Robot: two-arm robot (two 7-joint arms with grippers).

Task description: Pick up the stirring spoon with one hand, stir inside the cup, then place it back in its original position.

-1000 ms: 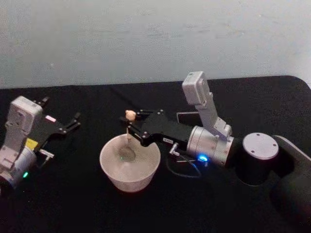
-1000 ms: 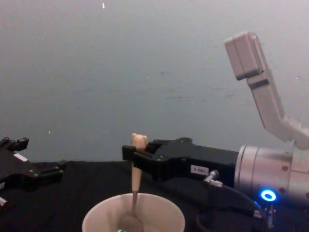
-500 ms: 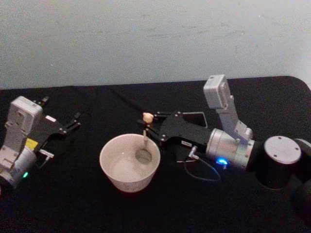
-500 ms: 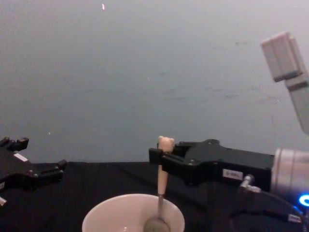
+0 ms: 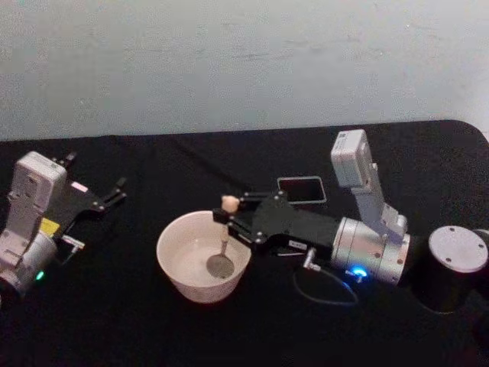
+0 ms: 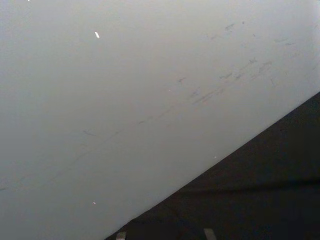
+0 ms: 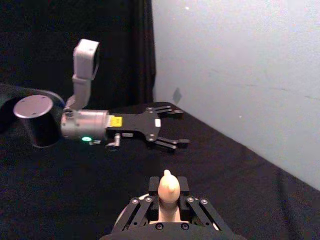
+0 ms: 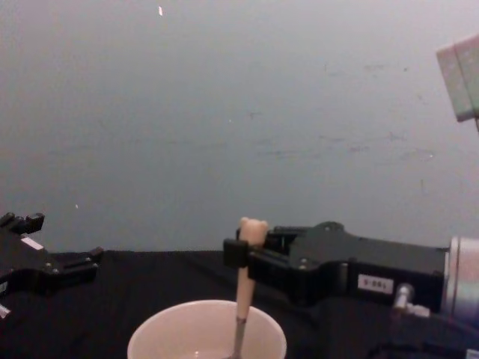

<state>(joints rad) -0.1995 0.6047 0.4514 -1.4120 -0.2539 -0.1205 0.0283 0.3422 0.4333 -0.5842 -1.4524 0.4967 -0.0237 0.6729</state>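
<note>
The stirring spoon (image 5: 224, 229) stands nearly upright in the cream cup (image 5: 176, 264), its bear-head top (image 8: 253, 228) above the rim and its metal bowl low inside the cup near the right wall. My right gripper (image 5: 225, 214) is shut on the beige handle just below the bear head, reaching in from the right; the right wrist view looks down on the bear head (image 7: 167, 186) between the fingers. My left gripper (image 5: 114, 192) is parked open at the table's left, well away from the cup (image 8: 206, 330).
A dark square holder (image 5: 301, 189) lies on the black table behind my right arm. A thin cable (image 5: 325, 294) loops on the cloth under the right wrist. A pale wall stands behind the table.
My right gripper carried the spoon from the cup's far side round to the right and then toward the near side, its bowl sweeping inside the cup. The left arm stayed still.
</note>
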